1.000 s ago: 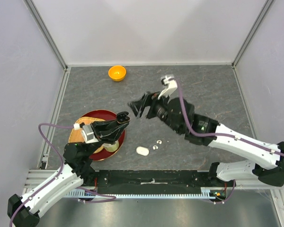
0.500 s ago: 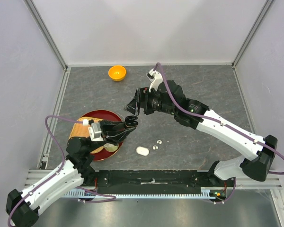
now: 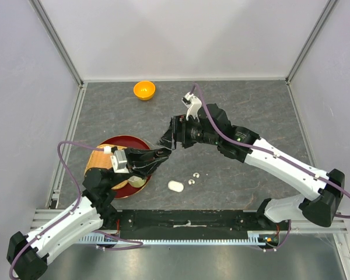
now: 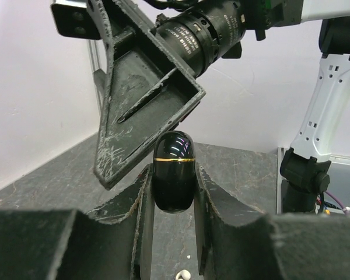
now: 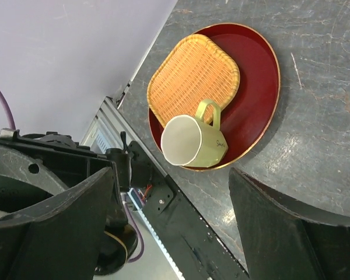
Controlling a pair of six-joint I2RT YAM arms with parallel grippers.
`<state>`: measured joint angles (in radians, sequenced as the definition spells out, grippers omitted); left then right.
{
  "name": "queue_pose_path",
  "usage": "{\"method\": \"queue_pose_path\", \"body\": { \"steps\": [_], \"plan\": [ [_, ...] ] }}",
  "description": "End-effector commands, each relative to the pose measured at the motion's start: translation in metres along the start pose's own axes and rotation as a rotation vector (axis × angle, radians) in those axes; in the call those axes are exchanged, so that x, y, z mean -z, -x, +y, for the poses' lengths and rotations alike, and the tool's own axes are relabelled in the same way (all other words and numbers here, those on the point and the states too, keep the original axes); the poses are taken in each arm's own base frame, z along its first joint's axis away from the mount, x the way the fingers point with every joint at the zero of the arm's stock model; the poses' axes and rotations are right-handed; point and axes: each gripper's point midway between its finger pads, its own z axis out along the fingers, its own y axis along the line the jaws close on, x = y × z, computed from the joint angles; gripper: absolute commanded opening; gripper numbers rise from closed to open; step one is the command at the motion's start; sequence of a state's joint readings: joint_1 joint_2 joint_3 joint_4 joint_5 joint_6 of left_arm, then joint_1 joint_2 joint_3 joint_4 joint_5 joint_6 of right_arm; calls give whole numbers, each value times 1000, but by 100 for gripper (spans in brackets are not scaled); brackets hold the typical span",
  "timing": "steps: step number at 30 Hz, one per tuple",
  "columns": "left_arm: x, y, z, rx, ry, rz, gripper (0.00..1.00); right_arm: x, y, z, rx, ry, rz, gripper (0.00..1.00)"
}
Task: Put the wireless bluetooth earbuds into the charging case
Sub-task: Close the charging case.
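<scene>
Firmly pinched in my left claw (image 3: 162, 153), a glossy black case (image 4: 175, 172) stands upright between the nearly closed fingers, a thin gold line ringing it near the top. The claw holds it in the air by the far-right edge of the red plate (image 3: 123, 140).

My right claw (image 3: 168, 135) hovers just beyond and above it, jaws spread wide and holding nothing. In the left wrist view, one scuffed finger (image 4: 143, 99) of the right claw hangs close over the top of the case; I cannot tell whether they touch.

Two small pale buds (image 3: 193, 178) lie side by side on the grey worktop (image 3: 251, 105), to the right of the plate and well apart from both claws. A white case (image 3: 175, 186) lies just beside them, on the nearer side.

On the plate sit a wicker tray (image 5: 192, 76) and a pale green mug (image 5: 192, 140), standing upright with the mouth facing up, close to the tray. An orange bowl (image 3: 144, 90) stands alone near the far edge of the worktop.
</scene>
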<state>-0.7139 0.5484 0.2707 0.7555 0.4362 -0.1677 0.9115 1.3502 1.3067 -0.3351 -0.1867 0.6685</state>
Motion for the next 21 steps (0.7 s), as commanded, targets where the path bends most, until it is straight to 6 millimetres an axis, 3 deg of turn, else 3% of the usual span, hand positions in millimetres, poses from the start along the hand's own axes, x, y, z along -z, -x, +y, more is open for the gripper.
{"method": "queue_pose_path", "body": {
  "steps": [1, 6, 9, 10, 11, 12, 14, 15, 17, 18, 19, 20, 21],
  "plan": [
    [-7, 27, 13, -41, 63, -78, 2, 17, 2, 9, -7, 37, -19, 86],
    [-12, 21, 22, 37, 112, -56, 2, 23, 5, -6, -22, -33, -73, 87],
    [-19, 13, 28, 111, 142, 6, 2, 34, 16, -35, -73, -188, -168, 88],
    [-26, 13, 33, 138, 165, 31, 2, 40, 22, -56, -115, -295, -222, 89],
    [-27, 0, 37, 210, 198, 89, 2, 44, 23, -65, -130, -333, -242, 89],
    [-33, 7, 44, 240, 237, 94, 2, 53, 29, -75, -153, -373, -278, 89],
    [-37, -24, 51, 334, 286, 222, 2, 66, 32, -95, -186, -459, -326, 89],
    [-46, -20, 54, 351, 292, 235, 2, 77, 39, -98, -197, -471, -364, 89],
    [-51, -56, 60, 454, 347, 368, 2, 91, 43, -110, -230, -523, -421, 89],
    [-62, -50, 65, 477, 357, 366, 2, 104, 49, -112, -246, -528, -461, 90],
    [-67, -57, 66, 507, 363, 387, 2, 112, 51, -115, -254, -541, -485, 90],
    [-71, -83, 71, 563, 390, 450, 2, 122, 54, -118, -261, -553, -521, 90],
    [-81, -83, 71, 586, 378, 456, 2, 129, 57, -121, -265, -564, -542, 90]
  ]
}}
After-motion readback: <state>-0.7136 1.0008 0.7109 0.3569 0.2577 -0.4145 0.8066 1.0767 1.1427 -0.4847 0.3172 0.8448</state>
